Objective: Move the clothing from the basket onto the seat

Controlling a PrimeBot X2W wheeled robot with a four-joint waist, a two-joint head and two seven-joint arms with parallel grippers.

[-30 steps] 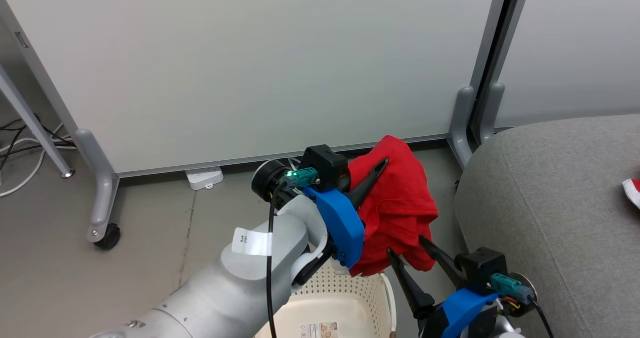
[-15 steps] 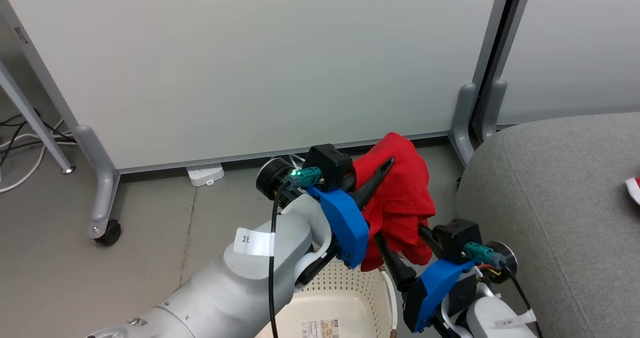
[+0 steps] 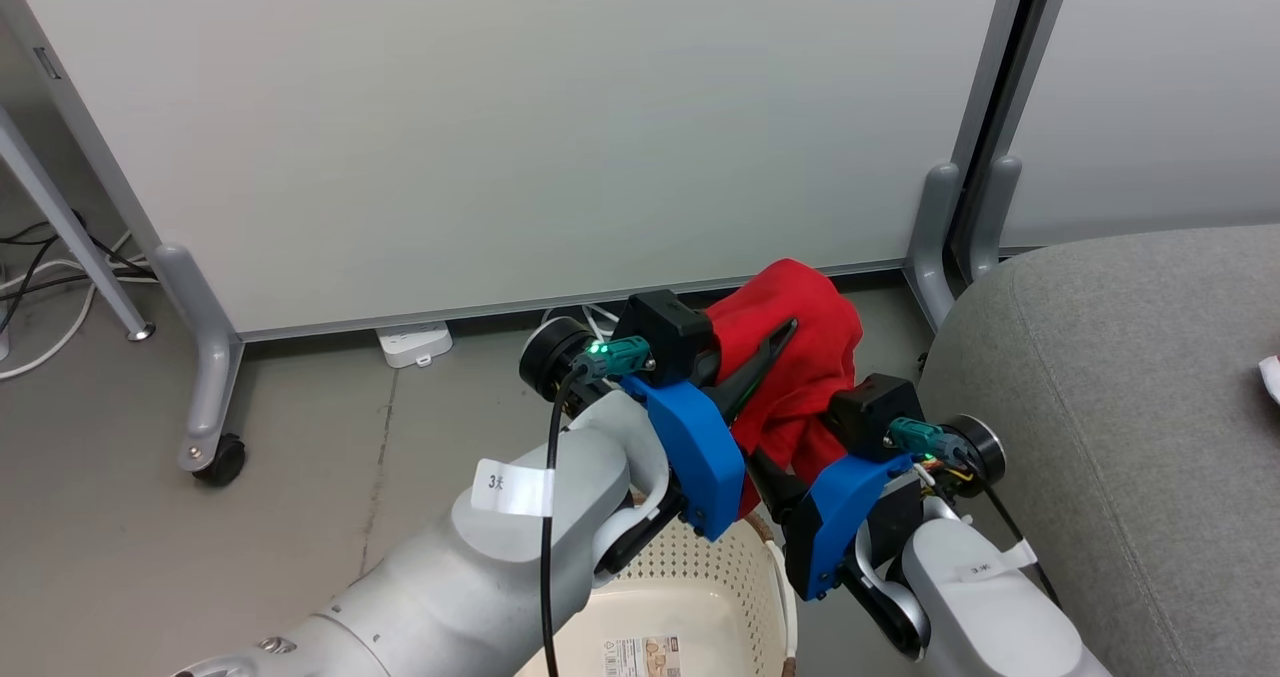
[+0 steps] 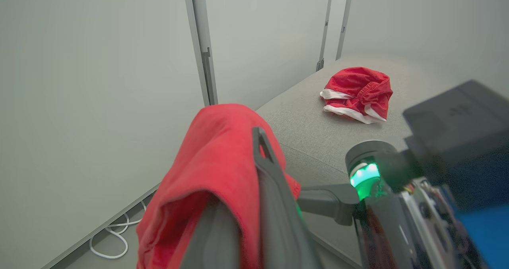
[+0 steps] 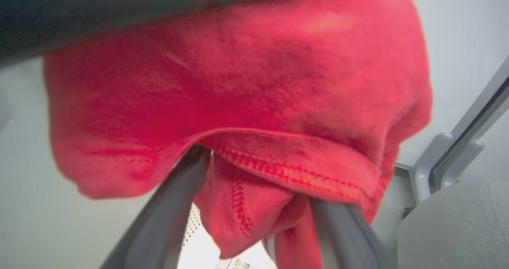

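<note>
Pale grey partition panels (image 3: 500, 137) stand across the back of the scene, on a concrete floor (image 3: 300, 477). To the right is the seat (image 3: 1120, 407), a wide grey fabric cushion with rounded edges. At the bottom of the head view is the cream perforated basket (image 3: 690, 577); its visible part holds no cloth and a label sticker shows on its bottom.

Held up above the basket and just beside the seat's edge is a red garment (image 3: 800, 357), bunched and hanging in folds. The left gripper (image 3: 775, 347) has its two dark fingers closed on the upper part, with fabric draped over one finger.

Over the last second the right gripper (image 5: 254, 177) has moved across from beside the seat to just beneath the hanging cloth. Its fingers are spread wide, with the stitched hem hanging between them but not yet pinched. This looks like a second hold being prepared, so both arms can carry the garment across.

A second red garment (image 4: 356, 92) with white trim already lies crumpled on the seat, well apart from the held one.
</note>
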